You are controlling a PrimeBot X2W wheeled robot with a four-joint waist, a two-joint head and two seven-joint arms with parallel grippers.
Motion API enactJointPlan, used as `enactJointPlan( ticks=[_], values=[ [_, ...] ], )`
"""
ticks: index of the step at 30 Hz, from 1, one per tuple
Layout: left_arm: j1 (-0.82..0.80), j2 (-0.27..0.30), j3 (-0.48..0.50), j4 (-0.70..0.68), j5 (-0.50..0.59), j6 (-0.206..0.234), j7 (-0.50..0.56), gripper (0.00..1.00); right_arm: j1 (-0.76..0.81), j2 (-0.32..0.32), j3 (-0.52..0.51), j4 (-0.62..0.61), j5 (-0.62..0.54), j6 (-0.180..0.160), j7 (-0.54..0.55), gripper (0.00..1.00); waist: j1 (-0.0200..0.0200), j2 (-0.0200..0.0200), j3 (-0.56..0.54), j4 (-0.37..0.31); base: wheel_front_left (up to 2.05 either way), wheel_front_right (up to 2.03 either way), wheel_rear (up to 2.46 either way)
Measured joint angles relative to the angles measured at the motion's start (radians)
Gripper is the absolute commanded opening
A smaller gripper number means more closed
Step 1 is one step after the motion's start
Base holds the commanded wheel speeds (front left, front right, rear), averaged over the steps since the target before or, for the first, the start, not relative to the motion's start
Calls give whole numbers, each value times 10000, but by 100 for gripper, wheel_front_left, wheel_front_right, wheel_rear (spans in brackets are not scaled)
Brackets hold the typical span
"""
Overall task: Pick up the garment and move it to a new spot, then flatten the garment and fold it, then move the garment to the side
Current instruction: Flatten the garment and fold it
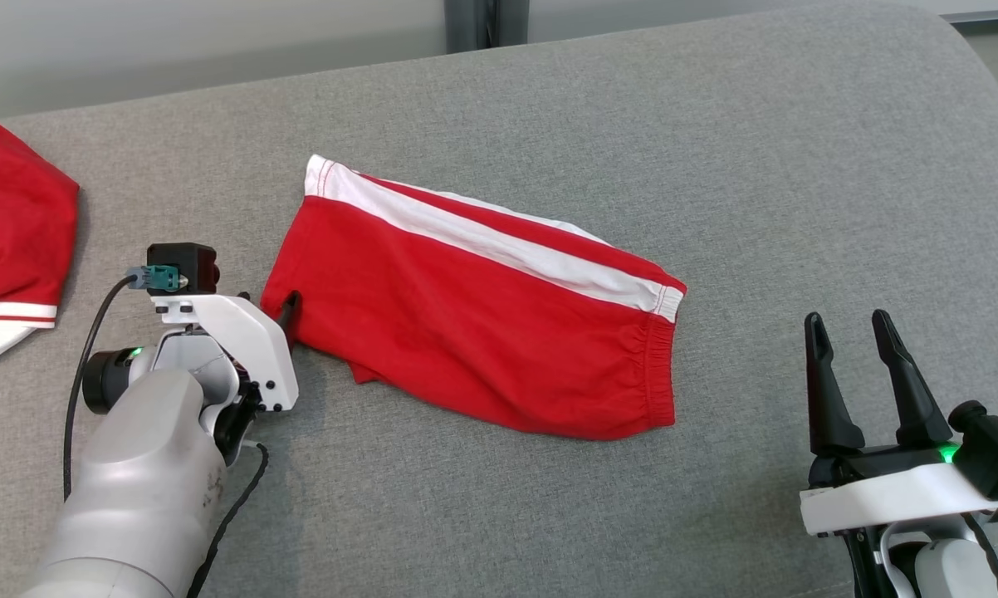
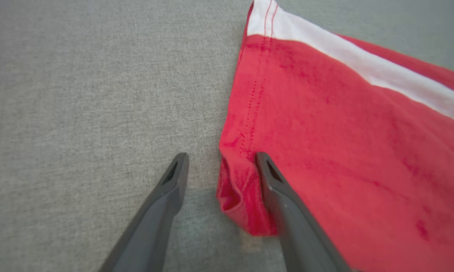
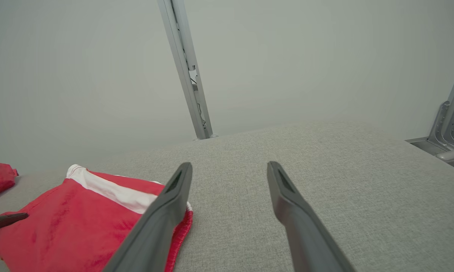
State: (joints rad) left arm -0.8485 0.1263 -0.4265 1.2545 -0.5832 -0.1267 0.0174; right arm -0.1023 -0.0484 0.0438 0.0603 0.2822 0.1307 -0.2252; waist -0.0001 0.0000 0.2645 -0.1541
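As you look down from the head view, the shorts (image 1: 474, 316) lie flat near the middle of the grey cushion (image 1: 715, 166), folded into one long red shape. Their leg hem points toward 10 o'clock and the gathered waistband toward 4 o'clock. A white stripe (image 1: 482, 241) runs along the 1 o'clock edge. A small flap of red cloth sticks out from under the 7 o'clock edge.

Your left claw (image 2: 221, 156) sits at 9 o'clock of the shorts, down at the lower hem corner. Its jaws stand apart. From the left wrist view, one finger (image 2: 287, 211) lies over the red cloth and the other (image 2: 162, 204) over bare cushion. The rolled corner of the hem lies between them, unpinched. Whether the finger on the cloth presses it or only hovers above it, you cannot tell.

Your right claw (image 1: 847, 317) is at 4 o'clock in the head view, well apart from the waistband. Its fingers are spread wide and point to 12 o'clock over bare cushion, with nothing between them.

A second garment (image 1: 9, 241), red with white trim, lies at 9 o'clock by the cushion's edge, well apart from the shorts. Beyond the cushion at 12 o'clock, a metal post (image 3: 185, 68) stands against a pale wall.
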Motion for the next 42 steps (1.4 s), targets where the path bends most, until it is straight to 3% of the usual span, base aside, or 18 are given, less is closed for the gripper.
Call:
enactJointPlan(
  ticks=[3, 5, 6, 7, 18, 29, 33, 42],
  values=[
    [33, -12, -86, -44, -4, 0, 35, 36, -3, 0, 40, 29, 100, 0, -17, 100, 0, 0, 8, -57, 0, 0, 0],
    [63, -38, -151, -115, -36, 0, 104, 18, -9, 0, 81, 54, 107, 0, -46, 100, 0, 0, 3, -74, 0, 0, 0],
    [100, -71, -211, -203, -79, 0, 148, 2, -13, 0, 96, 71, 119, 0, -56, 100, 0, 0, 3, -77, 0, 0, 0],
    [156, -117, -261, -313, -123, 0, 190, 0, -17, 0, 111, 84, 150, 0, -61, 100, 0, 0, 1, -79, 0, 0, 0],
    [917, -82, -378, -1333, -890, -19, -412, 0, -68, 2, -100, 198, 117, 0, -213, 100, 0, 0, -325, 172, 0, 0, 0],
    [2781, 109, 130, -2940, -1939, -23, -1603, 0, 217, 2, -224, 230, -36, 0, -132, 100, 1, 0, -897, 1004, 0, 0, 0],
    [3676, 58, 222, -3680, -2128, 213, -1674, 0, 314, 2, -263, 219, -109, 0, -27, 100, 0, 0, -1065, 1336, 0, 0, 0],
    [5406, -25, 336, -5800, -2443, 1191, -1538, 0, 471, 2, -238, 280, -293, 0, 224, 100, 1, 0, -1412, 1752, 0, 0, 0]
  ],
)
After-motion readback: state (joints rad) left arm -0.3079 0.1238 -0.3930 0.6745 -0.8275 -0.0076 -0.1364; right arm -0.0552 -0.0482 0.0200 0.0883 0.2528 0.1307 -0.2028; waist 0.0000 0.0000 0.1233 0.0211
